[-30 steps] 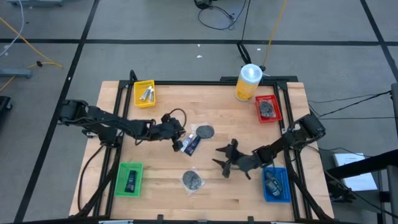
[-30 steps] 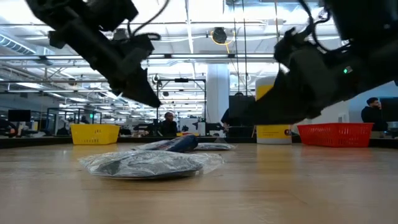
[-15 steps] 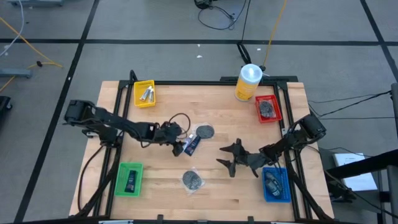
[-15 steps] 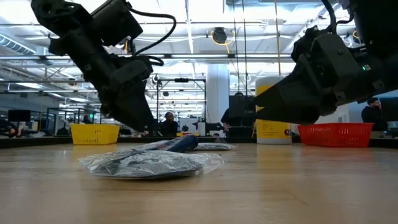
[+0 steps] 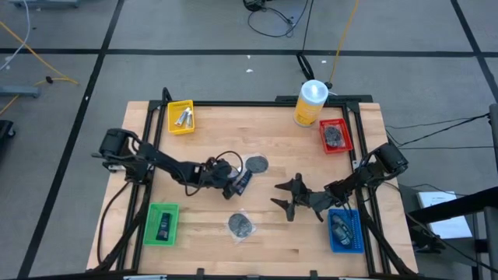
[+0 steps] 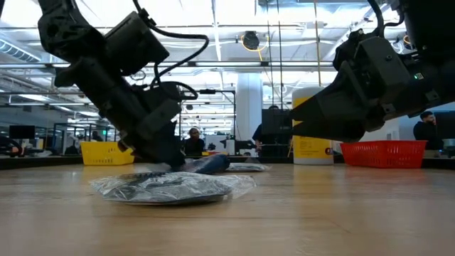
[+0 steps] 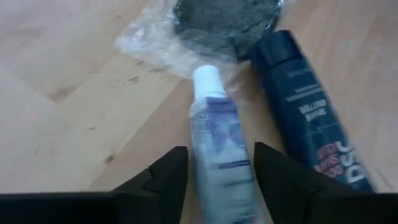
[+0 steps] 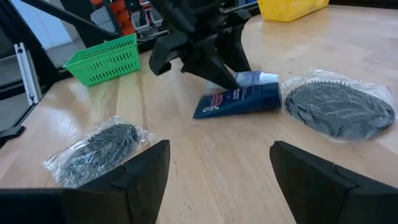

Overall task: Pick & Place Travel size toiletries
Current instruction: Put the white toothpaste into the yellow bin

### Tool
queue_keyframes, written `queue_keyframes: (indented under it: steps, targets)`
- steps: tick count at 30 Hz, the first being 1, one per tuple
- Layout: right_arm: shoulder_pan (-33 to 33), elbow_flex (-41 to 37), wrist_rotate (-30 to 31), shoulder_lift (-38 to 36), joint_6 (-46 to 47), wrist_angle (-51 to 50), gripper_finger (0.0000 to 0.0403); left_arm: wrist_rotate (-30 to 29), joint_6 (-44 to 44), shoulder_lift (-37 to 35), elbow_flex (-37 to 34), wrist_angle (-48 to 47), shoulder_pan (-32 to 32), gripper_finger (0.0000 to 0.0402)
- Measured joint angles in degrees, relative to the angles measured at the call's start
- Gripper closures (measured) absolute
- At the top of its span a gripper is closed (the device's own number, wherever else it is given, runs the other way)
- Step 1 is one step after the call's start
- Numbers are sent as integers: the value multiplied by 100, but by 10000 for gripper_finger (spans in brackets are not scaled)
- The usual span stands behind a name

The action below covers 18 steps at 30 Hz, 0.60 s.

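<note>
The travel size toiletries still loose on the desk [image 5: 202, 124] lie near its middle: a white tube [image 7: 219, 144] with blue marks, a dark blue tube [image 7: 308, 112] just beside it, a grey disc in clear wrap [image 5: 256, 165] touching their far ends, and a second wrapped disc [image 5: 240, 225] apart, nearer the front edge. Others are already sorted into the yellow tray [image 5: 180, 117], the red tray [image 5: 335, 135], the green tray [image 5: 162, 223] and the blue tray [image 5: 345, 230] at the desk's corners.

The left pincer [image 5: 231, 180] is down at the white tube; the left wrist view shows its two fingers [image 7: 166, 177] open and straddling the tube's body, one on each side, not yet pressing it. So the step in hand looks like the grasp of this white tube. The next move calls for closing squarely on the tube without nipping the dark blue tube alongside or the disc's wrap, then lifting and carrying it to a tray, probably the yellow one, which seems to hold similar pale items.

The right pincer [image 5: 282, 197] waits above the desk right of centre, its fingers spread wide and empty.
</note>
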Motion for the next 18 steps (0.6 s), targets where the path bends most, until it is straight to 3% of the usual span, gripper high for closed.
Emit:
queue_keyframes:
  steps: [11,15,18]
  targets:
    - [7,2,0,0,21,-11,136,-87,130,-78,1,-240,147,350]
    - [9,2,0,0,18,-13,136,-120,139,-466,0,-855,144,386]
    - [9,4,-2,0,18,-43,136,-496,138,-1056,-5,-1529,145,394]
